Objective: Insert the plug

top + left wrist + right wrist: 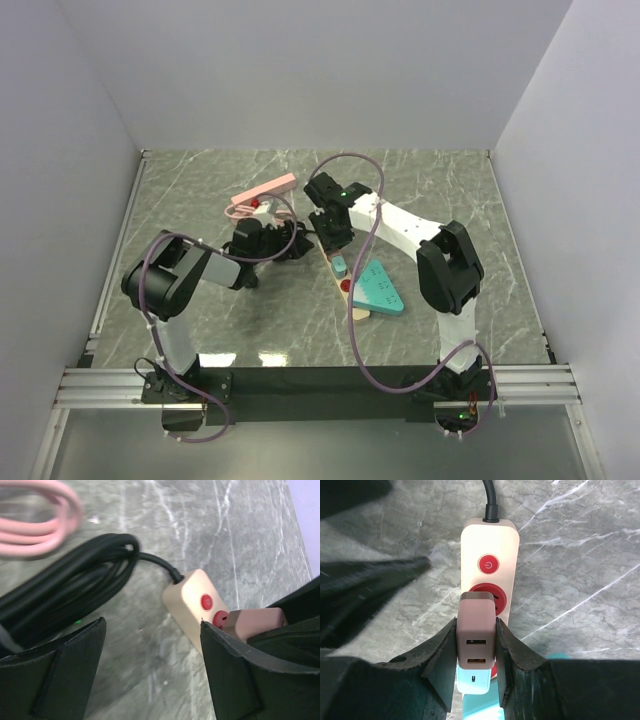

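Right gripper [476,628], angled down, clamped the plug [476,647] over the power strip [490,537]; left gripper [152,622] stood open alongside.

Beyond spread jaws, a brown plug [260,617] touches the beige power strip [192,602].

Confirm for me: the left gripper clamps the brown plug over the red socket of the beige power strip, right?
No, the right gripper clamps the brown plug over the red socket of the beige power strip; the right wrist view shows it. The left gripper stands open.
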